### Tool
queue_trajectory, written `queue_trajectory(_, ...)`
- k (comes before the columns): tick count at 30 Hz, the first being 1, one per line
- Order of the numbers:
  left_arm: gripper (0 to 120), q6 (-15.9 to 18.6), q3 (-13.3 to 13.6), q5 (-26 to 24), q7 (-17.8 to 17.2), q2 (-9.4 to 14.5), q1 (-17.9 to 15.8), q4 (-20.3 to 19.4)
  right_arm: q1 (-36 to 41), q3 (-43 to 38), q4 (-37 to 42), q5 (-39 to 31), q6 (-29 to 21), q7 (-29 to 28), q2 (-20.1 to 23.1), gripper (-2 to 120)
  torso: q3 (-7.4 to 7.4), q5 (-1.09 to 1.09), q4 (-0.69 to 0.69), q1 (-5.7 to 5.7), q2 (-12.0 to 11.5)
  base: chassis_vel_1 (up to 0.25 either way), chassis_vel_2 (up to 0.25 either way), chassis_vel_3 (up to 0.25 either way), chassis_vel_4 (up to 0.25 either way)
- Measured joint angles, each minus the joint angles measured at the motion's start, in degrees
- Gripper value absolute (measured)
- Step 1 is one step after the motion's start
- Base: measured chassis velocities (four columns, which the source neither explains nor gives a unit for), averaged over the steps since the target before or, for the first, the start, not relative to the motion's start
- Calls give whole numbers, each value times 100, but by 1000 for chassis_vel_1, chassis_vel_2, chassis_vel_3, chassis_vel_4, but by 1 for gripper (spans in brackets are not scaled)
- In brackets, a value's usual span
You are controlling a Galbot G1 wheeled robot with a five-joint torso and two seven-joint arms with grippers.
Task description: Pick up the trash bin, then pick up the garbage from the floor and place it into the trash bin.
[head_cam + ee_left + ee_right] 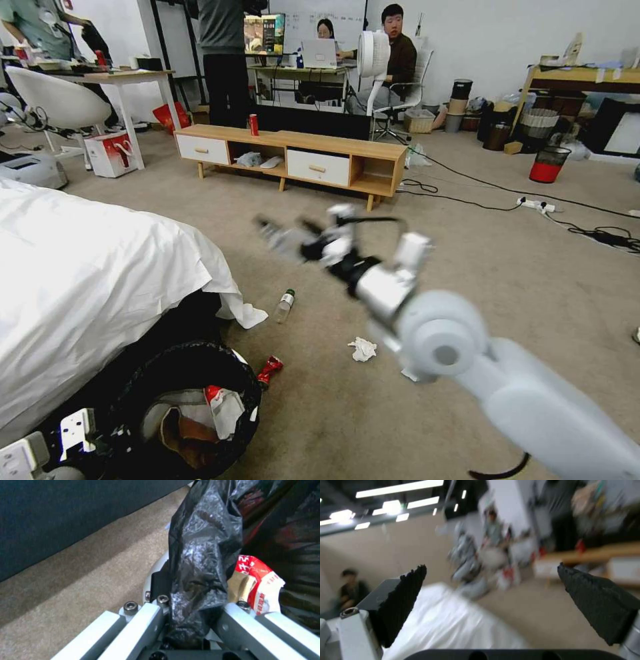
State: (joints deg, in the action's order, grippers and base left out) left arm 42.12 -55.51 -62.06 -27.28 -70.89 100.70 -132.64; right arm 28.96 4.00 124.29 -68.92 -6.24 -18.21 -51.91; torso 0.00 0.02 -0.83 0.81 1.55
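Gripping trash bin (193, 407) rim by the bed (80, 280), your left end effector (186, 620) is clamped on it; right end effector (493, 597) hangs w/ fingers apart above floor garbage (363, 349)

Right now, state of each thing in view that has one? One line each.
trash bin: gripped at rim, part-filled, red-white packet inside
left gripper: shut on the bin's bag-covered rim
right gripper: open, empty, raised over the floor
clear bottle: on its side on the carpet, capped
crushed red can: on the floor beside the bin
white tissue: crumpled, on the floor
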Motion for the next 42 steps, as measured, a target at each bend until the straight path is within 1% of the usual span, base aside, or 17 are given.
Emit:
queue_trajectory(4,1,0,-93,136,69,-170,167,-87,148,-285,-70,515,393,216,25,100,-1,0,1,0,1,0,0,0,0)
queue_trajectory(5,1,1,-164,330,118,-358,281,-155,372,-634,-154,1058,727,383,9,100,0,0,12,0,0,0,0,0,0)
queue_trajectory(8,1,1,-170,381,123,-407,283,-174,544,-883,-141,1253,810,406,9,100,0,-2,9,0,0,0,0,0,0)
queue_trajectory(10,1,0,-170,420,149,-470,295,-214,1060,-1509,-35,1605,841,408,70,100,-1,-1,1,0,0,0,0,0,0)
queue_trajectory(11,1,0,-170,420,149,-470,295,-214,1060,-1509,-35,1605,841,408,70,100,-1,-1,1,0,0,0,0,0,0)
queue_trajectory(13,1,1,-175,467,156,-559,317,-242,1671,-2069,33,2275,871,357,91,100,-1,-1,1,0,0,0,0,0,0)
queue_trajectory(17,1,1,-181,519,164,-654,339,-271,2200,-2422,179,2795,872,309,0,100,0,-1,3,0,0,0,0,0,0)
queue_trajectory(19,1,2,-181,615,204,-725,363,-300,2856,-2659,428,3380,849,269,-85,100,-1,-2,3,-1,1,0,0,0,0)
queue_trajectory(22,1,2,-181,637,214,-740,374,-316,3202,-2779,513,3680,878,268,-123,100,-1,-3,4,0,0,0,0,0,0)
queue_trajectory(24,1,2,-180,685,245,-757,405,-341,3942,-3016,648,4111,962,269,-190,100,-1,-1,2,-1,0,0,0,0,0)
queue_trajectory(25,1,2,-180,685,245,-757,405,-341,3942,-3016,648,4111,962,269,-190,100,-1,-1,2,-1,0,0,0,0,0)
queue_trajectory(26,1,2,-173,717,257,-771,406,-350,4316,-3159,717,4380,1034,273,-253,100,-1,-2,2,-1,1,0,0,0,0)
queue_trajectory(27,1,2,-173,717,257,-771,406,-350,4316,-3159,717,4380,1034,273,-253,100,-1,-2,2,-1,1,0,0,0,0)
queue_trajectory(28,1,2,-163,759,278,-787,401,-351,4604,-3277,759,4652,1094,277,-323,100,-1,-2,3,-1,1,0,0,0,0)
queue_trajectory(34,1,2,-137,833,320,-814,389,-348,5009,-3364,810,4968,1133,273,-390,100,-1,-3,3,-1,1,0,0,0,0)
queue_trajectory(39,1,2,-88,1029,411,-909,357,-309,5349,-3319,620,5495,1344,234,-510,100,-1,-3,4,-1,1,0,0,0,0)
queue_trajectory(42,1,2,-81,1066,428,-936,336,-299,5400,-3309,527,5560,1447,232,-530,100,-1,-2,4,-1,1,0,0,0,0)
